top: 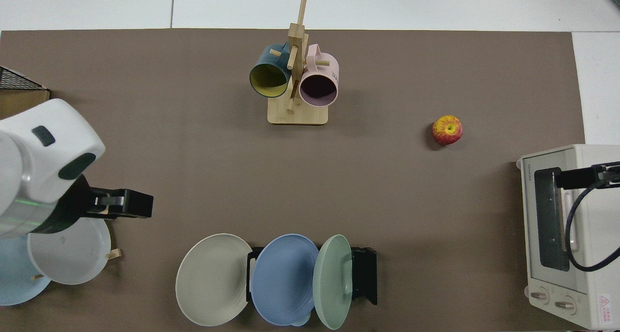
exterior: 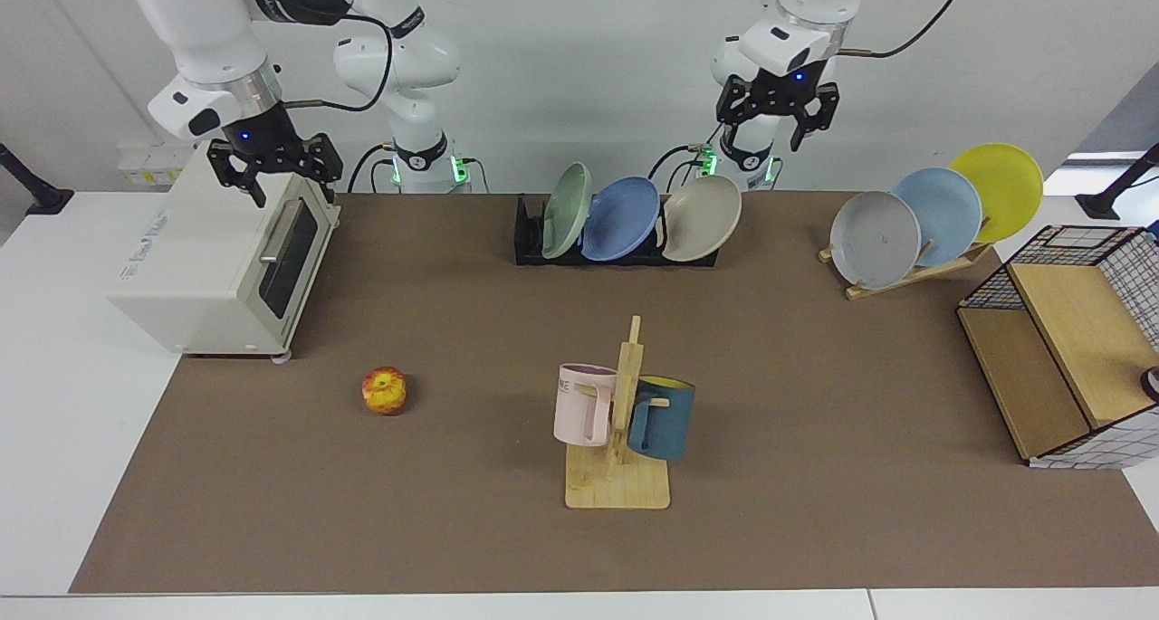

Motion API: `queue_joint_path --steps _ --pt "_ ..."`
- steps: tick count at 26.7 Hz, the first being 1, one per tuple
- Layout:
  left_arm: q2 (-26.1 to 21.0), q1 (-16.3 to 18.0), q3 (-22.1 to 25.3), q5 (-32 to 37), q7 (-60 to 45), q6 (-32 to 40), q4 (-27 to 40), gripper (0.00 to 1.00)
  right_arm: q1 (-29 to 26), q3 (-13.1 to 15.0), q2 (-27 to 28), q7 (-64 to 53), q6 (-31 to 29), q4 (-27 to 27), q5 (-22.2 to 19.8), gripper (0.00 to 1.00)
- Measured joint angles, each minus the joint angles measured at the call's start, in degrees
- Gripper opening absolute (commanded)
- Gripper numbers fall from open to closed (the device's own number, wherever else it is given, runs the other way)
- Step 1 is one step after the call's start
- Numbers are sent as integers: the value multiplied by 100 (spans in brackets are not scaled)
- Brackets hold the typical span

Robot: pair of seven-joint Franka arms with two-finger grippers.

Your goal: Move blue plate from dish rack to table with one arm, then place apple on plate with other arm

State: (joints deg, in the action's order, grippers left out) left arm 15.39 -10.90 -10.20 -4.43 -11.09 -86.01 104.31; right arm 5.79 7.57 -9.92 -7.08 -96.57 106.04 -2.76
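The blue plate [exterior: 621, 218] stands in the dish rack [exterior: 534, 240], in the middle slot, between a green plate [exterior: 567, 210] and a beige plate [exterior: 702, 218]. It leans on the dividers and nothing holds it. The rack sits at the far edge of the table [exterior: 815, 376], near the middle of that edge.

The left gripper [exterior: 778, 129] hangs in the air above the table, well in from its far edge, higher than the beige plate and in front of it. Its two fingers are apart and they hold nothing. In the top view only the side of this gripper shows, over the grey plate [top: 72, 254] of the wooden rack [exterior: 914, 271].

The right gripper [exterior: 275, 178] is above the top of the white toaster oven [exterior: 217, 258], which stands at the table's edge on the side of the right arm. Its fingers are also apart and empty.

The apple [exterior: 385, 390] lies on the table, in front of the toaster oven and well apart from both grippers. A wooden mug stand [exterior: 620, 439] with a pink mug [exterior: 584, 405] and a dark blue mug [exterior: 661, 418] stands nearer to the front edge, between the apple and a wire basket [exterior: 1068, 348].
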Motion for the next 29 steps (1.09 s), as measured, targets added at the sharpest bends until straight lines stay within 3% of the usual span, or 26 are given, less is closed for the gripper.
queue_joint_path --steps 7,13,24,29 --pt "275 -596 -135 -236 -195 -1315 1571 99 111 -16 170 15 -849 510 1 100" --pt "263 -831 -337 -575 -310 -2068 2477 98 170 -20 858 24 -1714 675 258 100" --pt "175 -836 -750 -860 -403 -2854 3210 94 328 -23 2118 24 -3202 678 500 100" --pt "145 -836 -795 -892 -413 -2958 3376 82 344 -22 2510 -17 -3643 676 500 100"
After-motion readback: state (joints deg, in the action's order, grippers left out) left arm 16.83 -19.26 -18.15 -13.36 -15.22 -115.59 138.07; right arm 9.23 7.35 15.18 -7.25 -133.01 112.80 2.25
